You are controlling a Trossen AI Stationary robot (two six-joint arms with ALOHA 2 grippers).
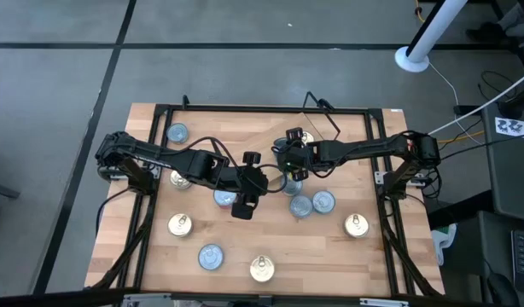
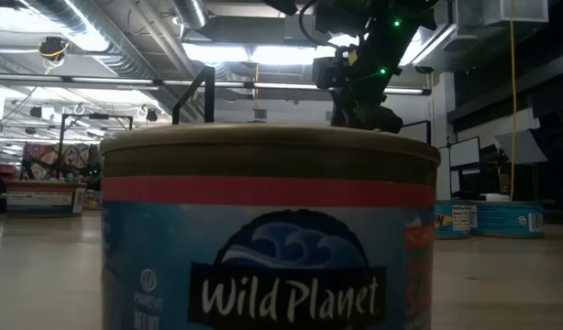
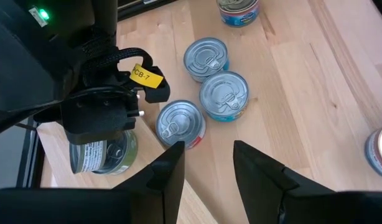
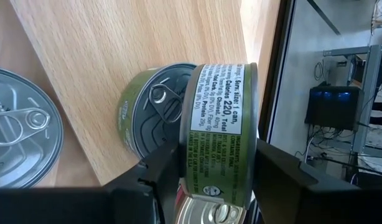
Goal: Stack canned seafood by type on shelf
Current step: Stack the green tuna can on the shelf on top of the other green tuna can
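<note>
1. High view: left pincer [image 1: 243, 207] sits over mid-counter [image 1: 270, 119], a blue tin [image 1: 224, 197] just beside it; right pincer [image 1: 289, 162] reaches in from the right near the far-middle; loose tins lie on the near half, gold tin [image 1: 180, 225], blue tin at front [image 1: 211, 257], gold tin at right [image 1: 356, 225]; the shelf I cannot make out from here.
2. Low view: a blue-labelled tin [image 2: 268, 234] fills the foreground; an arm hangs behind it; more tins [image 2: 488, 220] stand far off to the right.
3. Left wrist view: left pincer [image 3: 208, 163] has its fingers [image 3: 172, 168] parted with nothing between; three silver-topped tins [image 3: 223, 95] cluster touching beyond; the right arm hangs over a green-labelled tin [image 3: 104, 152].
4. Right wrist view: right pincer [image 4: 206, 186] has its fingers on either side of a green-labelled can [image 4: 217, 127] turned on edge; whether it grips I cannot tell; a second green tin [image 4: 141, 118] lies flat behind, touching it.
</note>
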